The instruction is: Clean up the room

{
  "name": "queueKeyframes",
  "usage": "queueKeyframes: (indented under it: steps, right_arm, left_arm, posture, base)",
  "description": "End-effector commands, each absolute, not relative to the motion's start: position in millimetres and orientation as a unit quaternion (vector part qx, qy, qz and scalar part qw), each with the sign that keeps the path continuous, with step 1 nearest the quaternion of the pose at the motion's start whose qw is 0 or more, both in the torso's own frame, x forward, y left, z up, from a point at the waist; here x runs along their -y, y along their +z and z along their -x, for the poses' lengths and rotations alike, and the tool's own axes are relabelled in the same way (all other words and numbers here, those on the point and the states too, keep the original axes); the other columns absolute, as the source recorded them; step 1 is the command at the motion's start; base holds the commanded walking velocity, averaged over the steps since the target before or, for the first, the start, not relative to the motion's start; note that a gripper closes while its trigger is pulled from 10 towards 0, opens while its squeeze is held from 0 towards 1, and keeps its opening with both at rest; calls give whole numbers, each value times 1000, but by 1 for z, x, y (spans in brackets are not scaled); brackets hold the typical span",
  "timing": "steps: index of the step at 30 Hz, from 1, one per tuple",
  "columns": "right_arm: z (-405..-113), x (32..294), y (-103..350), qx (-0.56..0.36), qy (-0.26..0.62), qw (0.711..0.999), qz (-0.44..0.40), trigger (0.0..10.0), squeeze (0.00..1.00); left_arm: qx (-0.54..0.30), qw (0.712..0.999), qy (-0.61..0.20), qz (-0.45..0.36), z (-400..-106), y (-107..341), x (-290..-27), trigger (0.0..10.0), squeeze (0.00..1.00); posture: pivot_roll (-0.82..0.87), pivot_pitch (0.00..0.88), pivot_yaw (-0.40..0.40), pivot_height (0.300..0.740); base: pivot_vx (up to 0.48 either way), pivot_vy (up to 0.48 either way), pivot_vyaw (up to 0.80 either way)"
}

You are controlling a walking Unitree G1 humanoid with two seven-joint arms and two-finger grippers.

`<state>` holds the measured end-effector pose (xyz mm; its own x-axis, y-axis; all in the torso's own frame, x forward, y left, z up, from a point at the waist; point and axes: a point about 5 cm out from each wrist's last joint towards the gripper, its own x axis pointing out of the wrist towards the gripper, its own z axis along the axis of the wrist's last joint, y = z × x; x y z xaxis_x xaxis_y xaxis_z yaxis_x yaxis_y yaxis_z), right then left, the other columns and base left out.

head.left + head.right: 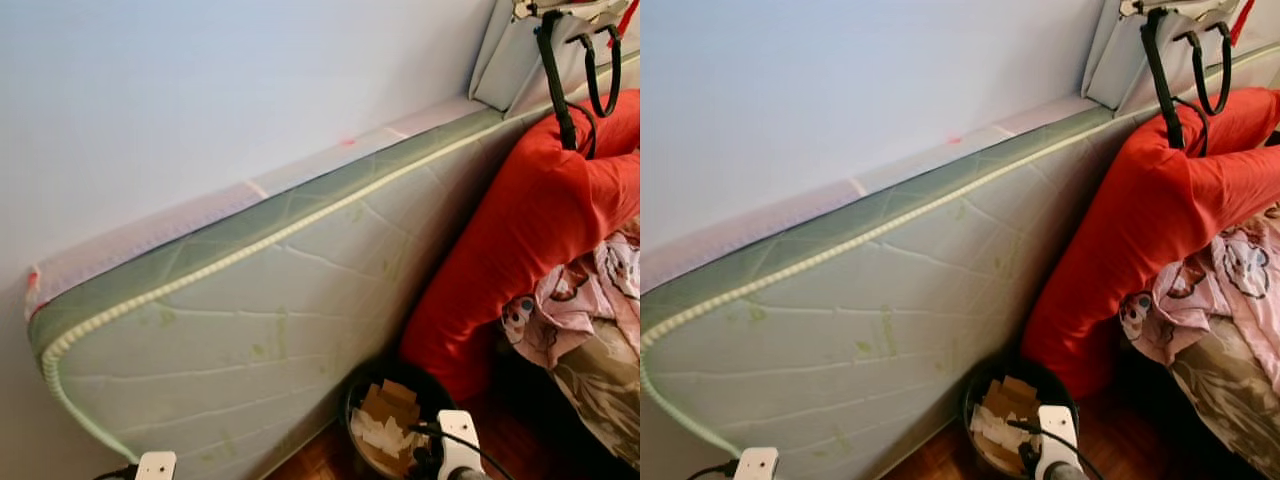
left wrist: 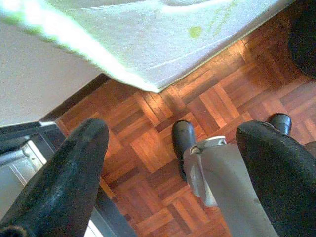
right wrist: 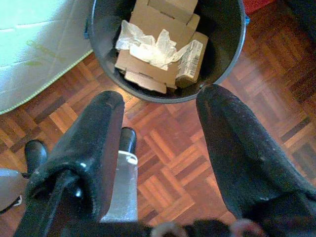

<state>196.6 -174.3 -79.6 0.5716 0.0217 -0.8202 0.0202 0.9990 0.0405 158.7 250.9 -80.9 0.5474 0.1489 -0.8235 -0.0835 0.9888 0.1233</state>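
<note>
A black waste bin (image 3: 101,22) stands on the parquet floor at the foot of a mattress (image 1: 260,330) that leans on its edge against the wall. Inside the bin lie cardboard pieces (image 3: 153,22) and crumpled clear plastic (image 3: 150,47). My right gripper (image 3: 162,96) hangs open and empty just short of the bin's near rim, above the floor. My left gripper (image 2: 173,131) is open and empty too, high over the floor near the mattress's lower corner (image 2: 148,84). The tops of both wrists show at the bottom of the head views.
A big red cushion (image 1: 530,230) slumps against the mattress to the right of the bin, with black straps (image 1: 560,80) hanging over it. A bed with a patterned blanket (image 1: 590,310) is at the right. A grey metal frame (image 2: 29,143) stands by the wall on the left.
</note>
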Motion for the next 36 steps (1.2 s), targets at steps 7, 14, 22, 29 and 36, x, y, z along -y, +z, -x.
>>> queueKeyframes:
  steps: [7,14,22,29,36]
  right_arm:
    - [-197,185,-79,-450,-74,883,-111,10000,0]
    - [-196,185,-79,-447,-77,884,-111,10000,0]
    - [-194,186,-80,-451,-70,884,-103,10000,0]
    - [-191,185,-81,-451,-72,883,-107,10000,0]
    - [-190,185,-82,-447,-86,883,-114,10000,0]
  left_arm:
    - [-439,897,49,-24,-202,-72,-205,10000,0]
    - [-441,896,48,-24,-201,-73,-205,10000,0]
    - [-444,895,48,-22,-198,-74,-204,10000,0]
    - [-446,893,43,-25,-196,-75,-204,10000,0]
    - [-447,893,41,-26,-195,-76,-205,10000,0]
  posture:
    - [-44,0,-48,740]
    - [-41,0,-47,740]
    - [-38,0,-52,740]
    - [-49,0,-44,740]
    - [-53,0,-43,740]
  base:
    - [0,-480,-560]
    - [0,-480,0]
    - [0,-60,0]
    - [0,-411,0]
    - [0,-480,-492]
